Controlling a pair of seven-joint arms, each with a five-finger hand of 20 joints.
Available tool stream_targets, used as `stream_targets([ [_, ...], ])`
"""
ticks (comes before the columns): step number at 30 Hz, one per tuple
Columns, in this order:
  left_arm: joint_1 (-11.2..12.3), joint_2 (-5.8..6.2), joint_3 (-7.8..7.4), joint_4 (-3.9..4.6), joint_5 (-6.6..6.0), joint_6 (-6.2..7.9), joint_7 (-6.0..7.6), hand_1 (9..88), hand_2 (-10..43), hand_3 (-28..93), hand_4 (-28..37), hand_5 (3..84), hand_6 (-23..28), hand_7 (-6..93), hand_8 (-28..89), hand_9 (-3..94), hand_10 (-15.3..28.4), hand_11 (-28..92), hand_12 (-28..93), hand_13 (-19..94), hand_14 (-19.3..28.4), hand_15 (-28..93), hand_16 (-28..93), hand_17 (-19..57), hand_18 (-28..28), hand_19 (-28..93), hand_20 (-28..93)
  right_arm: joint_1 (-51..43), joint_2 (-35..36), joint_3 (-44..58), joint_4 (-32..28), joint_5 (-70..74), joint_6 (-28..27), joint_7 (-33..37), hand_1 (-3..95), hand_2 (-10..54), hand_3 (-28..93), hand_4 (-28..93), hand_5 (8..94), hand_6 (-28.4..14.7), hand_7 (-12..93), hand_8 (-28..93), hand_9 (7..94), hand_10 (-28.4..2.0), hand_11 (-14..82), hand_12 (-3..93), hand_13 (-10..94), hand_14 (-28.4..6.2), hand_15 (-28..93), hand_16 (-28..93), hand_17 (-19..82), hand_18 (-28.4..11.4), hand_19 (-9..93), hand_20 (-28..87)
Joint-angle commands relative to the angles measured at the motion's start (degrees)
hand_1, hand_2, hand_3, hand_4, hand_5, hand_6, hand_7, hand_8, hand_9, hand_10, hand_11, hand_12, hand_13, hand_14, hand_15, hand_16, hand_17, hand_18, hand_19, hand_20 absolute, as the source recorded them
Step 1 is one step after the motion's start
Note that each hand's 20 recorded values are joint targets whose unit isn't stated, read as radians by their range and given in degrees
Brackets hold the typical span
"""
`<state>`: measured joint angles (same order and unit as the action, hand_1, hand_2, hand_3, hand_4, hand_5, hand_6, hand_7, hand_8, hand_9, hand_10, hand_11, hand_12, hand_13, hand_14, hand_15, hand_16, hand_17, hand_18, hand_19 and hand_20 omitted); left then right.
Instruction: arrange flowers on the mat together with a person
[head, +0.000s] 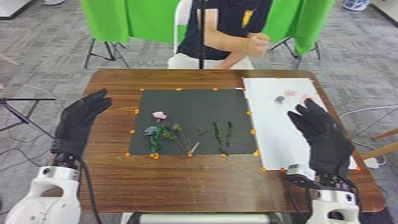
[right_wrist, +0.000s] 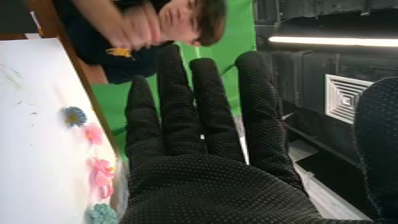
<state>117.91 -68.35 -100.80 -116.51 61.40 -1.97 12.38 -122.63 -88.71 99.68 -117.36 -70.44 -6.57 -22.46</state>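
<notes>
On the brown wooden table (head: 187, 185), a square dark grey mat (head: 191, 105) is laid beside a long white sheet (head: 277, 135). The black-gloved left hand (head: 80, 117) is held flat and empty by the table's left edge; the black-gloved right hand (right_wrist: 213, 185) is spread wide, empty, near the sheet. Leafy green stems (head: 219, 136) and a pink blossom (head: 160, 115) are set on the mat, a round blue flower head (right_wrist: 75, 116) on the sheet. That head should probably be pinched lightly, then lowered onto a bare stem's tip without neighbours being dragged.
</notes>
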Motion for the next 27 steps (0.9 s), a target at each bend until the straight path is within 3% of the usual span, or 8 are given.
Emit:
stream_targets([
  [1,0.6,-0.39,-0.62,0.06,0.3,-0.51,-0.38,22.0,3.5,63,-25.4,45.5,4.4,12.2,-5,43.2,13.6,16,15,32,16.3,8,5,2.2,9.9,2,13,0.5,1.6,1.1,-0.2,-1.6,1.5,-1.9,7.9,-1.1,83,-17,48.5,1.3,13,-10,45.6,-14.9,5.5,13.9,42,-15.2,14,18,25,-14.2,2,32],
  [6,1.7,-0.7,-1.1,-0.64,0.33,0.14,-0.09,22.1,3.3,63,-24.6,45.5,4.5,12.2,-5,43.2,13.6,16,15,32,16.3,8,5,2.1,9.9,2,13,3.3,6.2,6.5,-0.7,-10.4,2.3,0.5,12.7,-9.1,81,-18,47.1,0.6,14,-10,45.4,-15.6,9.4,21.0,42,-15.1,14,22,26,-15.0,5,32],
  [9,1.6,-0.46,-0.93,-0.64,0.1,0.59,-0.06,22.3,3.3,63,-24.4,45.5,4.5,12.2,-5,43.2,13.6,16,15,32,16.3,8,5,2.2,9.9,2,13,4.8,10.0,8.5,-1.7,-22.9,9.3,6.3,16.1,-9.5,76,-19,45.4,-1.4,15,-9,44.8,-17.1,15.6,25.5,48,-15.2,15,24,31,-15.3,15,38],
  [10,1.9,-0.6,-1.02,-0.79,0.23,0.6,-0.07,22.3,3.3,63,-24.3,45.5,4.4,12.2,-5,43.2,13.6,16,15,32,16.3,8,5,2.2,9.9,2,13,5.7,11.5,8.9,-1.8,-26.3,10.9,9.1,19.0,-9.5,74,-20,45.4,-2.1,15,-9,46.4,-18.0,17.3,25.8,51,-15.2,17,25,35,-15.6,22,41],
  [15,1.6,-0.3,-1.05,-0.66,0.04,1.12,-0.57,22.5,3.2,63,-24.1,45.5,4.4,12.4,-5,43.2,13.5,16,15,32,16.3,8,5,2.1,9.9,2,13,10.6,18.1,9.7,-0.7,-43.2,14.5,20.8,27.3,-9.5,71,-20,50.1,-3.7,14,-8,57.2,-18.4,18.6,22.9,63,-14.0,25,21,44,-15.6,42,44],
  [21,1.1,-0.09,-0.82,-0.66,0.14,1.33,-0.66,22.7,3.0,63,-23.9,45.4,4.5,12.3,-5,43.2,13.6,16,15,32,16.3,8,5,2.1,9.9,2,13,15.9,24.1,9.9,3.3,-59.2,7.3,28.7,34.5,-9.5,67,-21,60.0,0.5,15,-10,69.8,-16.5,20.4,21.4,76,-11.1,32,22,52,-14.7,61,42],
  [23,1.2,-0.17,-0.83,-0.76,0.13,1.52,-0.73,22.8,3.1,63,-24.0,45.0,4.4,12.2,-5,43.2,13.6,16,15,32,16.3,8,5,2.1,9.9,2,13,18.6,26.7,7.5,5.3,-62.0,5.1,32.7,34.5,-9.5,66,-21,59.8,0.7,14,-10,72.1,-16.1,20.1,20.8,80,-10.1,33,23,55,-13.9,68,38],
  [27,1.9,-0.32,-1.0,-1.09,0.18,1.9,-0.97,22.9,3.0,63,-23.8,44.5,4.5,11.9,-5,43.1,13.6,16,15,32,16.3,8,5,2.1,9.9,2,13,22.8,28.6,6.0,8.6,-66.7,-4.9,36.1,33.4,-9.5,65,-23,54.6,0.8,12,-9,73.6,-16.1,17.0,18.6,85,-8.2,34,23,60,-11.6,75,32],
])
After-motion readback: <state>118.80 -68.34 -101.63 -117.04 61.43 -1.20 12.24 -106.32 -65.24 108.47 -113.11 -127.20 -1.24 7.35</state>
